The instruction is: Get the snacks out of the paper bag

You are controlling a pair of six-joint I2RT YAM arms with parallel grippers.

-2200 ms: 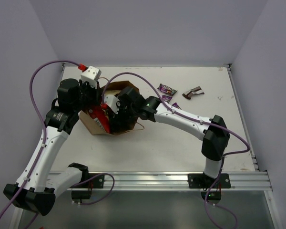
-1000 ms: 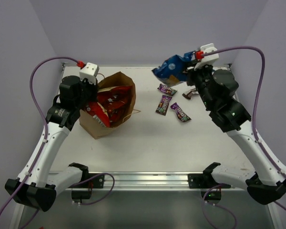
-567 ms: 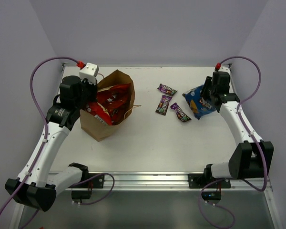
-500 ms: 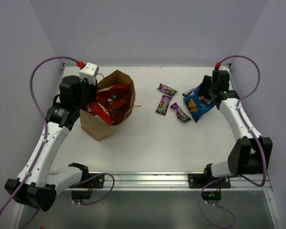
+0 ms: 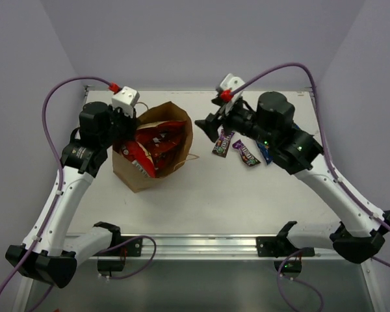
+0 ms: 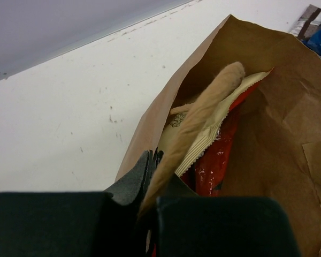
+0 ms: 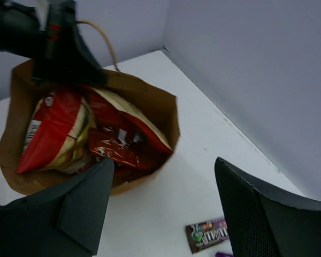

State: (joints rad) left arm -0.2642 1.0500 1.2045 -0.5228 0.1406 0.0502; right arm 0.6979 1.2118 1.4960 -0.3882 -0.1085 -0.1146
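The left arm (image 5: pixel 57 203) and right arm (image 5: pixel 343 195) wear white shells between fat black joint housings. A purple cable (image 5: pixel 44 112) loops off each wrist from a red plug (image 5: pixel 114 86) beside a white camera block (image 5: pixel 126 99). Green lights (image 5: pixel 266 140) glow on the right arm. The right end effector (image 7: pixel 163 160) has matte black, stippled fingers (image 7: pixel 262 214). Black feet (image 5: pixel 108 233) sit at the bench's (image 5: pixel 201 195) five and seven o'clock.

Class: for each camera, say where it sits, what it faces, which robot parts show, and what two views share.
Top external: above, behind the bases, facing down on the table; both arms show.
Left wrist: on left arm, looking into the bag; left gripper pinches its rim.
Right wrist: on right arm, facing the bag's mouth; open right gripper shows.
Shared: both wrist views show the bag's red packets.
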